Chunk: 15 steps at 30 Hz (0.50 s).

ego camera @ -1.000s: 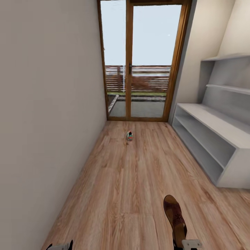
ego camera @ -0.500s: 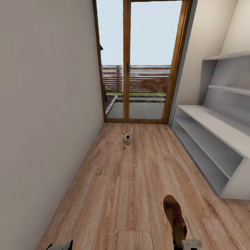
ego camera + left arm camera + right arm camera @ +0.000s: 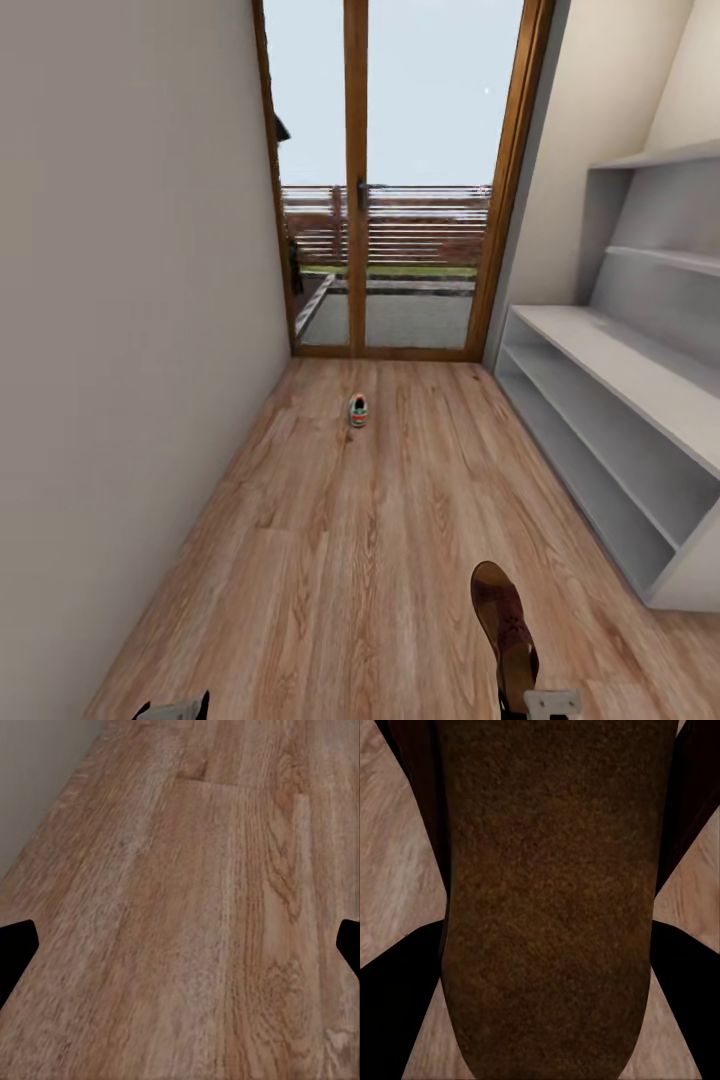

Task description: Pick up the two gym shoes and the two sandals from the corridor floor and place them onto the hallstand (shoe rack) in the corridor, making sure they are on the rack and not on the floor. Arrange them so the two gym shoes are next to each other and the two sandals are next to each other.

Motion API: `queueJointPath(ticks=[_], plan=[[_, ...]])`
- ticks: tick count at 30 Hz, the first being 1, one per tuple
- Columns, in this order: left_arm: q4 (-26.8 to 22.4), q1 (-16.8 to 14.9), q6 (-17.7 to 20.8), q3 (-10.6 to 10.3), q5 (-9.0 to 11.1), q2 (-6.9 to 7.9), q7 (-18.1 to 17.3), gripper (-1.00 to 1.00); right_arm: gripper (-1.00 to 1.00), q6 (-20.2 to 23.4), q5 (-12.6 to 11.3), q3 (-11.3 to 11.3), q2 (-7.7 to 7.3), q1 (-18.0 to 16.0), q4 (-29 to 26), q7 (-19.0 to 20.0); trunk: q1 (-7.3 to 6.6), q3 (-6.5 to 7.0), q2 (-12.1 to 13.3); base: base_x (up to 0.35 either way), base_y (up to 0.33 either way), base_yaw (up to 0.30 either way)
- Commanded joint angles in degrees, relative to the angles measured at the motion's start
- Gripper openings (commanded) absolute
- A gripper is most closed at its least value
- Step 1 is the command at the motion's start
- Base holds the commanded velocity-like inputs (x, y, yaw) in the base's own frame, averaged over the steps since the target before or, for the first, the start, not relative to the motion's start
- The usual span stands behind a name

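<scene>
A dark reddish-brown sandal (image 3: 505,625) hangs over the corridor floor (image 3: 380,520) at the bottom right of the head view, with my right gripper (image 3: 538,704) shut on its rear end. In the right wrist view the sandal (image 3: 544,870) sits between the two dark fingers (image 3: 394,1005). One gym shoe (image 3: 358,410) lies far ahead on the floor, near the glass door. The hallstand (image 3: 610,400) stands along the right wall, and its tiers that show hold nothing. My left gripper (image 3: 172,709) is low at the left and open over bare floor (image 3: 187,907).
A plain wall (image 3: 130,350) runs close along the left. A wood-framed glass door (image 3: 400,180) closes the far end of the corridor. Open floor stretches between me and the gym shoe.
The whole view has shifted: the door and gym shoe sit further left and the hallstand's near end lower right, so the camera moved. The sandal stays in my right gripper.
</scene>
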Motion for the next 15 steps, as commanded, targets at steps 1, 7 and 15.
queueJointPath(ticks=[1, 7, 15], plan=[[0.02, -0.02, -0.13, 0.05, 0.44, 0.01, -0.31, 1.00, -1.00, -0.11, 0.22, 0.11, -0.01, -0.04, 0.04, -0.30, 0.02, -0.05, -0.02, 0.320, -0.156, 0.000], [0.02, -0.02, -0.12, -0.01, 0.39, -0.06, -0.31, 1.00, -1.00, -0.14, 0.22, 0.14, -0.01, -0.04, 0.04, -0.30, 0.02, -0.06, -0.02, 0.320, -0.156, 0.000], [0.04, -0.02, -0.08, 0.01, 0.38, -0.07, -0.31, 1.00, -1.00, -0.09, 0.22, 0.13, -0.01, -0.04, 0.04, -0.31, 0.02, -0.06, -0.02, 0.320, -0.156, 0.000]])
